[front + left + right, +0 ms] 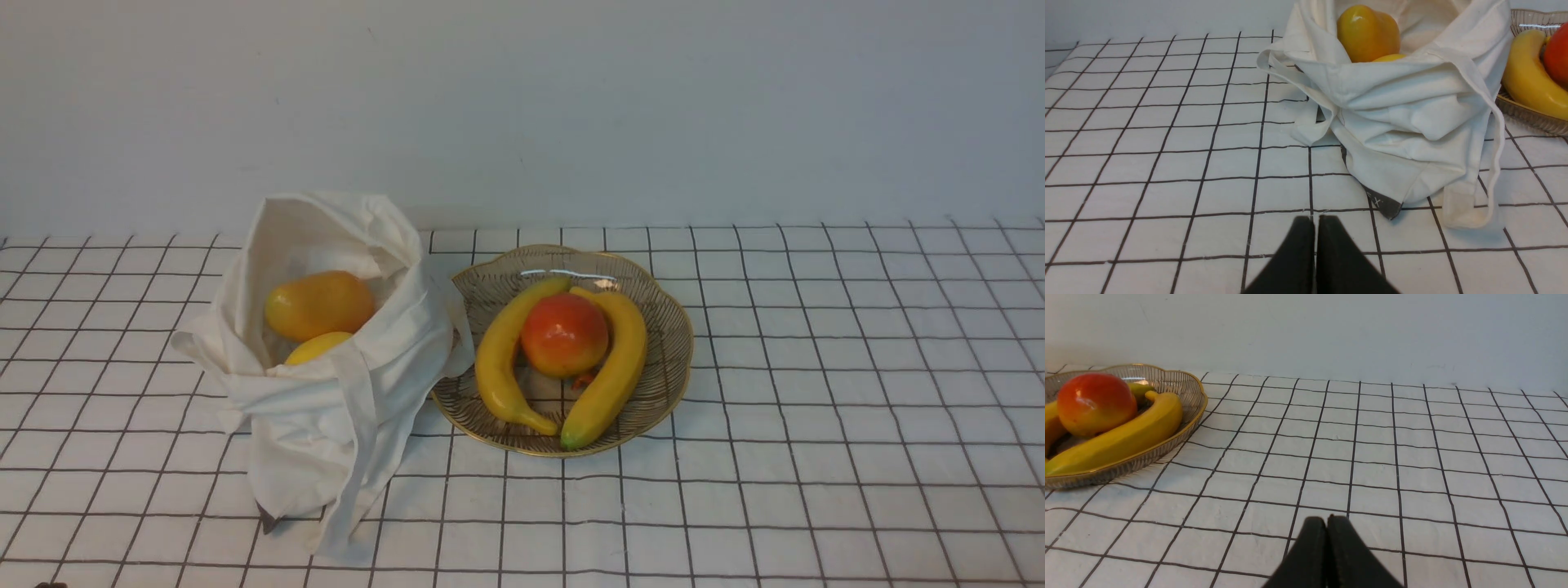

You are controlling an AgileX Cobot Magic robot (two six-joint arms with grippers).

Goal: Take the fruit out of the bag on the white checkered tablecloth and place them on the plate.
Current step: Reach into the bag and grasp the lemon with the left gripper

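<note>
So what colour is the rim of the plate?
Gold, on the plate; front view shows it best.

Two yellow bananas (513, 359) flanking a round red-orange fruit (564, 335); pale wall (522, 114) rising behind.

Mango (319, 305) above lemon (317, 348) in bag (400, 359)

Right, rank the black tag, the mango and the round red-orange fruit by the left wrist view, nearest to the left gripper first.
From the left gripper:
1. Black tag, at the near edge of the cloth bag.
2. Mango, inside the bag.
3. Round red-orange fruit, on the plate, right of the bag.
</note>
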